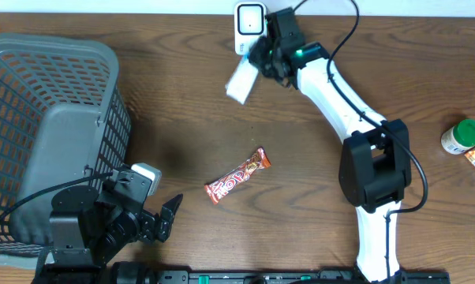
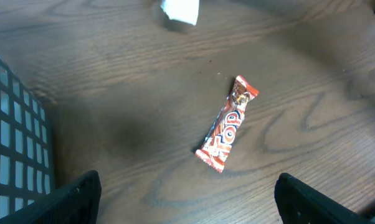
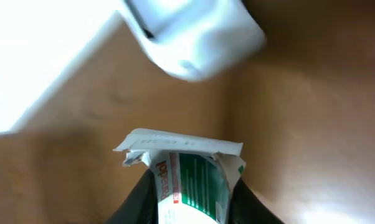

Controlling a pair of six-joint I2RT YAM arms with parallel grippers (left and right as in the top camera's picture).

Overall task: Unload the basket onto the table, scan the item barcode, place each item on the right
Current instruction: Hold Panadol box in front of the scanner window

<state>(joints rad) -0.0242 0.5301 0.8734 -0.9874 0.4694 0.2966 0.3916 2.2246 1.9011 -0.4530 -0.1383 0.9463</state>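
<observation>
**Packet up at scanner; barcode not seen**

The right claw pinches the white-and-green packet by its upper end, jaws narrow. It holds the packet near the scanner at the far edge of the bench. My judgement: turn the printed side square to the scanner, hold steady, don't crumple. Left claw gapes wide, empty, by the basket.

Overhead: high, facing steeply down, far, whole wooden table in frame. Left wrist: raised, beside basket, tilted forward-down across table, mid-range; basket and snack bar shared with overhead. Right wrist: extremely near, blurred, aimed at white scanner past green-printed packet; both shared with overhead, top centre; packet edge also tops left wrist view
</observation>
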